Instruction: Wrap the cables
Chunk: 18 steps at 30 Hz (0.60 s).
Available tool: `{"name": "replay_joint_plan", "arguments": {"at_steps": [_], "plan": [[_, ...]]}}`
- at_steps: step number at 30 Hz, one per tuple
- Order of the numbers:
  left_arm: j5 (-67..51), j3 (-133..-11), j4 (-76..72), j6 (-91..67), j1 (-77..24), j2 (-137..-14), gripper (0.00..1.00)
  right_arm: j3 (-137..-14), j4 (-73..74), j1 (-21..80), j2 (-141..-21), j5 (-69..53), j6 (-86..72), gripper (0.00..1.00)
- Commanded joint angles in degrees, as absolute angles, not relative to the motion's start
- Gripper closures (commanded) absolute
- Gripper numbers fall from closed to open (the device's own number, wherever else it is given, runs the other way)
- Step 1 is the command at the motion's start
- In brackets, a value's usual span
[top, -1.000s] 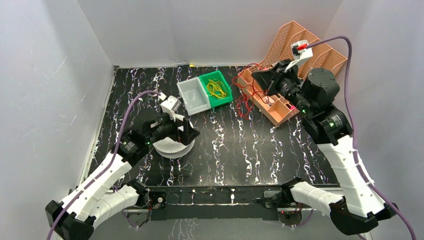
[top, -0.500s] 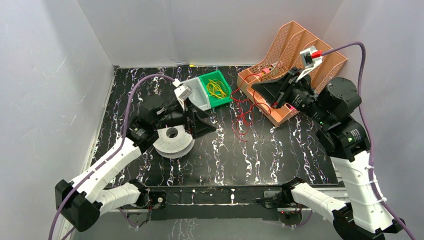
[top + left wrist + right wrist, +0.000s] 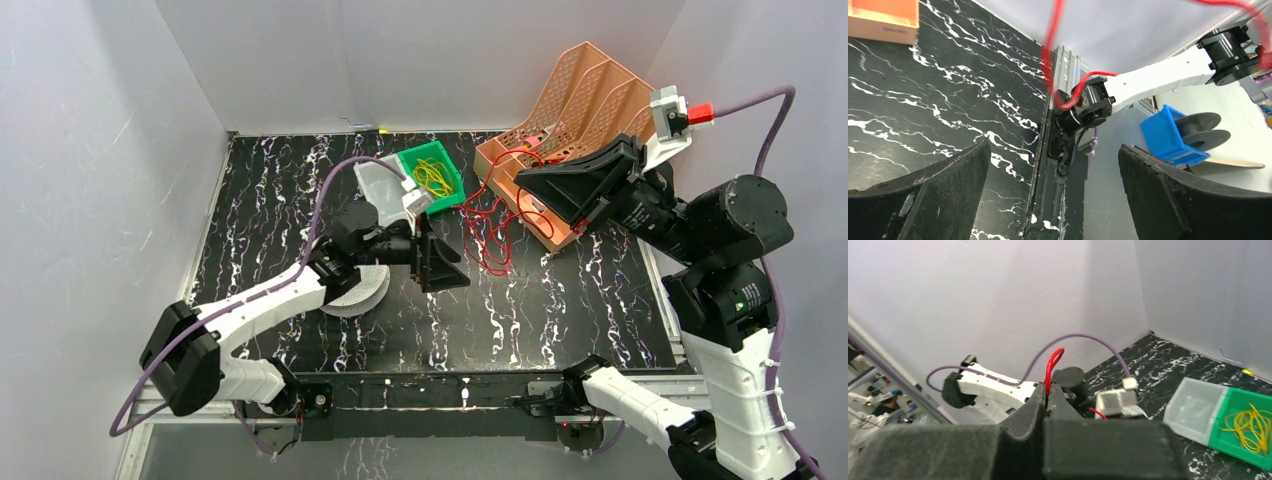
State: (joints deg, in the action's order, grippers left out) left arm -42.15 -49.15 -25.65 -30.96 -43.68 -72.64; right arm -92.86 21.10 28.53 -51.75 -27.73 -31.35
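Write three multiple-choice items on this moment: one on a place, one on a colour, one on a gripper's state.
1. Where does the yellow wire tangle lie?
A. in the green bin
B. in the orange file tray
C. on the white spool

2. What colour is the thin wire pinched in the right gripper?
A. yellow
B. red
C. purple

3. How does the left gripper stand?
A. shut on the white spool
B. shut on the thin wire
C. open, holding nothing

Key:
1 A: the top view shows the tangle inside the green bin.
2 B: the right wrist view shows the thin wire rising red from between shut fingers.
3 C: the left wrist view shows its fingers wide apart with nothing between them.
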Motion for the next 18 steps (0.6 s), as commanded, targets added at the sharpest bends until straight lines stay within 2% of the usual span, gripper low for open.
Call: {"name": "replay_joint_plan", "arguments": {"at_steps": [1, 7, 10, 14, 16, 17, 18], "plan": [[-41.8, -52.0, -31.7, -31.5, -46.2, -75.1, 0.02, -95.2, 13.5, 28.6, -52.4, -32.5, -35.1, 1.0], [-42.6, -50.6, -41.4, -37.0, -47.2, -76.6, 0.02, -95.2, 12.2, 28.7, -51.3, -33.5, -36.3, 1.0], [-44.8, -50.4, -48.0, -41.2, -48.1, -77.8, 0.05, -94.4, 10.8, 28.7, -51.1, -34.1, -37.3, 1.0], [-45.6, -50.7, -48.8, -41.9, -48.8, -78.1, 0.08, -94.2, 9.3, 28.7, -51.1, -34.5, -37.9, 1.0], [-45.9, -51.6, -49.3, -42.4, -49.0, -79.1, 0.18, -94.2, 8.3, 28.7, -51.1, -35.0, -38.6, 1.0], [-46.0, -51.9, -49.5, -42.6, -49.0, -79.6, 0.26, -94.3, 8.3, 28.7, -51.1, -35.0, -38.6, 1.0], [-46.0, -52.1, -49.6, -42.7, -49.0, -79.9, 0.39, -94.3, 8.3, 28.7, -51.0, -35.0, -38.7, 1.0]]}}
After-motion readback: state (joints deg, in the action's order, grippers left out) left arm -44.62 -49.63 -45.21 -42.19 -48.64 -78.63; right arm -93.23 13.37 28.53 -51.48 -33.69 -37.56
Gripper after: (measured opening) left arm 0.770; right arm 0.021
